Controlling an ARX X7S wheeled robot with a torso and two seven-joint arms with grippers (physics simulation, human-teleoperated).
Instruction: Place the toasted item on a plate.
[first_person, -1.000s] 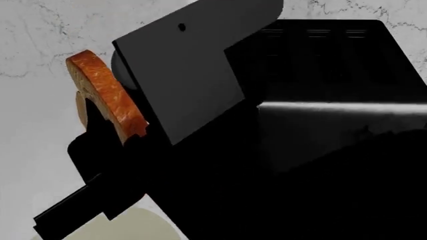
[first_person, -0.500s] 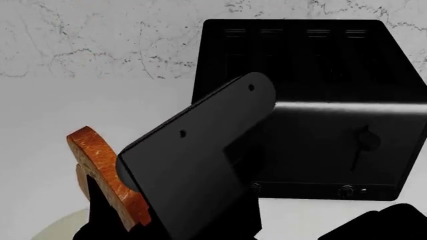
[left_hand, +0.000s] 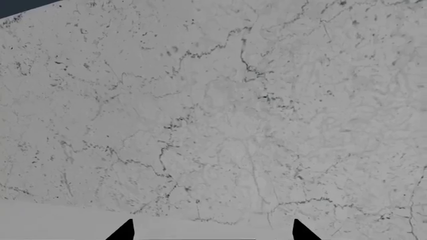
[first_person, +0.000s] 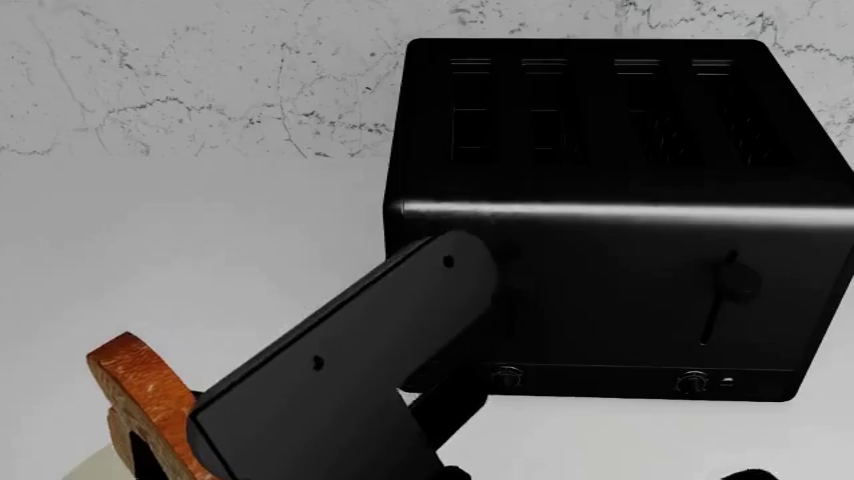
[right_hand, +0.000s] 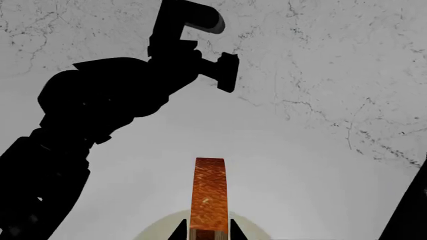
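Observation:
The toasted slice (right_hand: 209, 195), orange-brown crust edge-on, stands upright between the fingers of my right gripper (right_hand: 205, 231), which is shut on it. In the head view the slice (first_person: 134, 405) is at the lower left, partly behind my right arm's dark forearm (first_person: 347, 370). The cream plate (right_hand: 157, 229) lies on the counter just beyond and under the slice; only a sliver of it (first_person: 83, 467) shows in the head view. My left gripper (left_hand: 212, 234) is open and empty, facing the marble wall.
A black four-slot toaster (first_person: 614, 220) stands at the right against the marble wall (first_person: 200, 80). White counter (first_person: 200, 240) lies left of it. My left arm (right_hand: 113, 95) shows as a dark shape beyond the plate in the right wrist view.
My right arm has moved down and left in the head view with the slice in it, lowering it towards the plate and uncovering the toaster.

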